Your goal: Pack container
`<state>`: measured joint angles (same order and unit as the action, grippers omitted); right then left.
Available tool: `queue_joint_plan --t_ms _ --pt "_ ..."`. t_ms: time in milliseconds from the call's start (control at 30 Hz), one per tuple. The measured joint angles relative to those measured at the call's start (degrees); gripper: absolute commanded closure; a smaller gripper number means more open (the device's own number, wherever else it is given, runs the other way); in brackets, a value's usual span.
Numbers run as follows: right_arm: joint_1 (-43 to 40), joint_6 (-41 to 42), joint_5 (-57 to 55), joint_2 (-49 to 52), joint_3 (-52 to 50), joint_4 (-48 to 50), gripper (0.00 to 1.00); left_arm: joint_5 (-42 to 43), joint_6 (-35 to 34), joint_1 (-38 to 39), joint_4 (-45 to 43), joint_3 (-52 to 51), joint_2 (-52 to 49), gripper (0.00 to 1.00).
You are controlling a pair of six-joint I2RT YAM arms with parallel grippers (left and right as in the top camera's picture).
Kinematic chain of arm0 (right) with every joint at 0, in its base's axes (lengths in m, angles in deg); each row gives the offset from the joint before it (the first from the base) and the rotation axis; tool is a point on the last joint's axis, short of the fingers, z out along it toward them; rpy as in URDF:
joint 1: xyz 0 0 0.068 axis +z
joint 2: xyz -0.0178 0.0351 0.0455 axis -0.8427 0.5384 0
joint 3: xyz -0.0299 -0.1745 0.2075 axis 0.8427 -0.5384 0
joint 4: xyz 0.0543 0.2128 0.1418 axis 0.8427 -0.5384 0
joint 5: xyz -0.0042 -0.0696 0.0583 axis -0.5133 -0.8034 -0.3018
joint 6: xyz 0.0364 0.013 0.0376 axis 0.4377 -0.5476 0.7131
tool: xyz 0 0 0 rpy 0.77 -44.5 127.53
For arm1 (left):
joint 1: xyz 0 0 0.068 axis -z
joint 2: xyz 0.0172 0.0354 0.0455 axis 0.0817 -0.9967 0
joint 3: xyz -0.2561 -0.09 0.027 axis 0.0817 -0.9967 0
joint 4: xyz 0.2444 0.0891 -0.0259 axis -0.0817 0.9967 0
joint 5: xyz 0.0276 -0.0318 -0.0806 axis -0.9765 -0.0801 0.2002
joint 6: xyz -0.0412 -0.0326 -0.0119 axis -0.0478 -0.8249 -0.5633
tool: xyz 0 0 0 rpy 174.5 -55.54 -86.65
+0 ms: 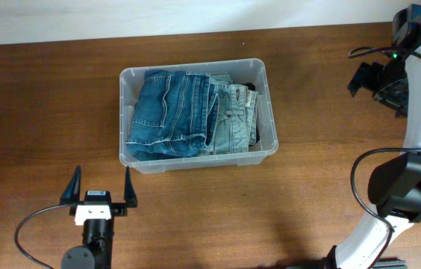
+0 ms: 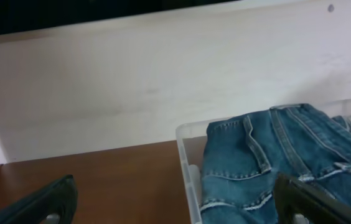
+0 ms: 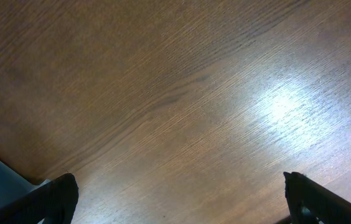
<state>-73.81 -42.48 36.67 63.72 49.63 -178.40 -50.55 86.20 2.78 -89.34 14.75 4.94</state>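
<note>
Brown wood-grain worktop (image 1: 39, 104), with a glare patch in the right wrist view. White wall (image 1: 158, 13) along its far edge. Folded blue jeans (image 1: 167, 112), with a paler pair (image 1: 233, 119) touching on their right.

The left claw (image 1: 102, 179) gapes wide, empty; the right claw (image 3: 177, 180) likewise (fingers far apart).

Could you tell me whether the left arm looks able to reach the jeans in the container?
Probably yes: the left gripper sits open just before the lidless container, nothing between it and the jeans.
</note>
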Motion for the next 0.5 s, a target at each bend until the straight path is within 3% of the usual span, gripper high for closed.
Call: queue_joint_plan --t_ms 233,500 --pt "0.0 -0.02 0.0 0.0 0.0 0.0 0.02 0.17 0.0 -0.44 10.95 -0.07 0.2 0.01" --pt "0.0 0.0 0.0 0.0 0.0 0.0 0.01 0.15 -0.02 -0.44 11.43 -0.22 0.2 0.01"
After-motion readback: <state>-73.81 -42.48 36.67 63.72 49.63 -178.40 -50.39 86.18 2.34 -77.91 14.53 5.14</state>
